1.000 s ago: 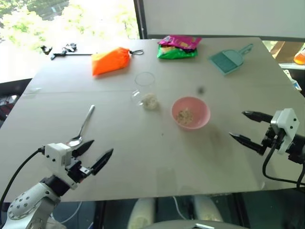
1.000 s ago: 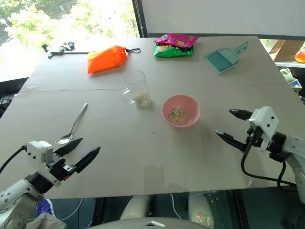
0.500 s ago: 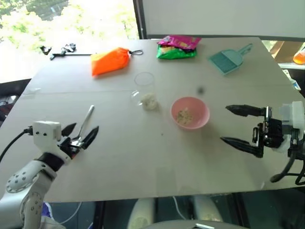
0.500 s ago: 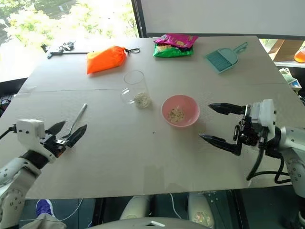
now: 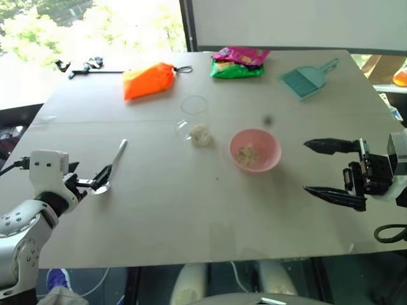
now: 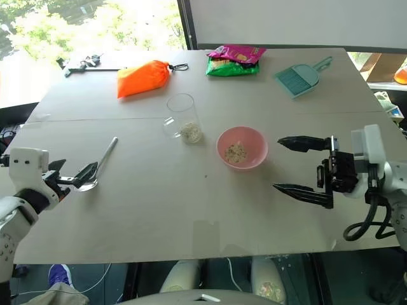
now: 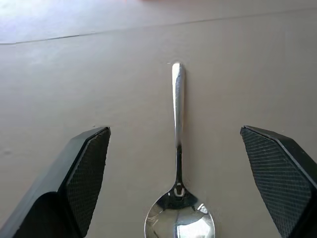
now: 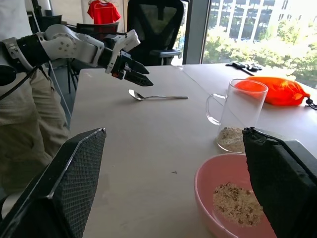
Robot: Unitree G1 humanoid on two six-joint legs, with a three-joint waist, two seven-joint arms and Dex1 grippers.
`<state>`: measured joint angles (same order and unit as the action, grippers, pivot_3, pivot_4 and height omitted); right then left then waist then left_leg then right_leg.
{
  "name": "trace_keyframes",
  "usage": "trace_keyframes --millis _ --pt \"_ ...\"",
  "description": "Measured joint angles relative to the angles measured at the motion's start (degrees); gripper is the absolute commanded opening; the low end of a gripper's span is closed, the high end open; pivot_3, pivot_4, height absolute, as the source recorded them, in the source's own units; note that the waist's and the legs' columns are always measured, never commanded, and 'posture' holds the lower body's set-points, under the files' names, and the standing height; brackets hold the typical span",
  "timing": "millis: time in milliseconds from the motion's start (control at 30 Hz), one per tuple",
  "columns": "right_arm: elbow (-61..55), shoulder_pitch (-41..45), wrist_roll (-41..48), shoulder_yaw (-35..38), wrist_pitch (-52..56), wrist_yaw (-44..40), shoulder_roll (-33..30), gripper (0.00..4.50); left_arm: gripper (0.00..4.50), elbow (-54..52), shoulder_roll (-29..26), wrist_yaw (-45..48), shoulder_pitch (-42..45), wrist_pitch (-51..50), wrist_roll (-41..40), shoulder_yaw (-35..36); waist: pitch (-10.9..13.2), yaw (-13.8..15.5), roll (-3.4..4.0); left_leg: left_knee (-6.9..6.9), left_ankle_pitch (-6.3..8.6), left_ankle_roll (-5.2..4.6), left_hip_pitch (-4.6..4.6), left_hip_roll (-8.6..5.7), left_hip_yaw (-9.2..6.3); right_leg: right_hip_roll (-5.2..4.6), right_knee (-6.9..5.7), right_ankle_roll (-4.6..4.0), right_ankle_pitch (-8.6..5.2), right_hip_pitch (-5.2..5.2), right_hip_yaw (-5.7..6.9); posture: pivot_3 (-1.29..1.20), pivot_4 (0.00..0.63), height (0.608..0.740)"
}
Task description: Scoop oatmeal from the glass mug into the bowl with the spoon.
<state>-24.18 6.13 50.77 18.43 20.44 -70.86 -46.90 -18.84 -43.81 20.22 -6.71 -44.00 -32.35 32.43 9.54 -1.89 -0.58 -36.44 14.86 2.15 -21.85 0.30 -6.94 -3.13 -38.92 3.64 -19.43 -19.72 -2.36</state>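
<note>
A: Where is everything on the pale grey bench (image 6: 159, 210)?

B: The shiny silver metal spoon (image 6: 98, 165) lies flat at about nine o'clock, bowl end nearest the robot, slim handle pointing away. The left gripper (image 7: 178, 183) hovers over the bowl end, jaws wide open, one on each side, not touching it. The small clear glass mug (image 6: 181, 117) stands near the centre with a little pale beige oatmeal (image 6: 189, 131) at its bottom. Just beside it, toward three o'clock, sits the round pink plastic bowl (image 6: 241, 147), already holding some flakes.

A: And the right gripper (image 6: 305, 166)?

B: At three o'clock, jaws spread wide and empty, pointing toward the bowl, apart from it.

A: What could go wrong?

B: My judgement: the spoon lies flush on the bench, so closing jaws may skid it away or pinch only the curved head, leaving it tilted. The thin mug looks light; a spoon pushed inside could tip it, since nothing steadies it. The bowl sits close enough to be knocked.
</note>
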Motion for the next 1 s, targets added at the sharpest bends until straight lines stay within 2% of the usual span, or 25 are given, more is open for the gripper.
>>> trace_keyframes --millis 233,300,333,400,433,600,700,733,900,1000 --pt "0.7 -3.5 -2.8 0.7 -3.4 -1.7 0.7 4.47 4.35 6.0 -4.5 -1.9 11.0 -15.8 1.0 -6.2 0.0 -0.1 0.02 0.00 0.00 0.00 0.01 -0.01 -0.02 0.02 -0.04 0.00 0.00 -0.01 0.02 0.00 0.150 0.740" --pt "0.7 -3.6 -3.0 0.6 -3.6 -1.8 0.9 4.47 4.35 6.9 -4.5 -1.9 11.7 -16.8 1.3 -6.8 0.0 -0.2 0.03 0.00 0.00 0.00 -0.02 -0.01 0.00 0.01 -0.04 0.00 0.00 -0.05 0.00 0.00 0.150 0.740" --pt "0.6 -3.7 -3.4 0.6 -3.9 -1.5 1.1 4.47 4.35 10.4 -4.7 -1.7 14.4 -18.5 2.0 -9.4 0.0 -0.4 0.02 0.00 0.00 0.00 -0.02 0.00 0.02 0.01 -0.05 0.00 0.00 -0.07 -0.03 0.00 0.150 0.740" --pt "0.6 -3.7 -3.7 0.6 -4.3 -1.2 1.1 4.50 3.85 11.9 -5.3 -1.4 15.7 -19.2 2.6 -10.6 0.0 -0.5 -0.02 0.00 -0.01 0.01 -0.03 0.01 0.03 0.01 -0.05 0.00 0.00 -0.10 -0.05 0.00 0.150 0.740" --pt "0.5 -3.9 -4.1 0.7 -4.4 -0.8 1.2 4.50 3.65 15.5 -5.7 -0.5 19.5 -19.6 3.2 -12.8 0.0 -0.2 0.02 0.00 -0.01 0.01 -0.03 -0.01 -0.02 0.01 -0.08 0.00 0.00 -0.09 0.02 0.00 0.150 0.740" --pt "-0.9 -4.3 -4.4 0.6 -4.5 1.4 1.3 4.50 1.51 20.8 -7.4 2.4 24.7 -19.3 5.4 -17.4 0.0 -0.1 0.12 -0.01 -0.01 0.01 0.02 -0.02 -0.01 0.00 -0.11 0.00 0.00 -0.06 0.00 0.00 0.150 0.740" --pt "-2.0 -5.4 -5.0 0.6 -4.5 2.7 1.3 4.50 0.18 22.0 -7.4 2.8 25.1 -18.7 6.6 -17.5 0.0 -0.2 0.19 0.00 -0.01 0.01 0.05 -0.01 0.00 0.00 -0.16 0.00 0.00 -0.06 -0.02 0.00 0.150 0.740" --pt "-2.0 -5.7 -5.1 0.6 -4.5 2.8 1.3 4.50 0.07 22.2 -7.4 2.8 25.1 -18.3 6.9 -17.5 0.0 -0.2 0.19 -0.01 -0.01 0.01 0.05 -0.01 0.00 0.00 -0.17 0.00 0.00 -0.06 -0.03 0.00 0.150 0.740" --pt "-2.0 -7.4 -5.2 0.6 -3.8 4.1 1.4 4.50 0.07 21.2 -6.3 2.9 23.6 -16.0 8.1 -16.6 0.0 -0.2 0.19 -0.02 -0.01 0.01 0.06 -0.01 0.03 -0.01 -0.20 0.00 0.00 -0.06 -0.06 0.00 0.150 0.740" --pt "-2.0 -8.2 -5.6 0.6 -3.0 6.4 1.9 4.50 0.07 18.8 -3.2 0.9 21.7 -15.2 8.2 -12.9 0.0 -0.2 0.16 -0.05 -0.01 0.01 -0.01 0.00 -0.01 -0.01 -0.19 0.00 0.00 -0.10 -0.03 0.00 0.150 0.740"
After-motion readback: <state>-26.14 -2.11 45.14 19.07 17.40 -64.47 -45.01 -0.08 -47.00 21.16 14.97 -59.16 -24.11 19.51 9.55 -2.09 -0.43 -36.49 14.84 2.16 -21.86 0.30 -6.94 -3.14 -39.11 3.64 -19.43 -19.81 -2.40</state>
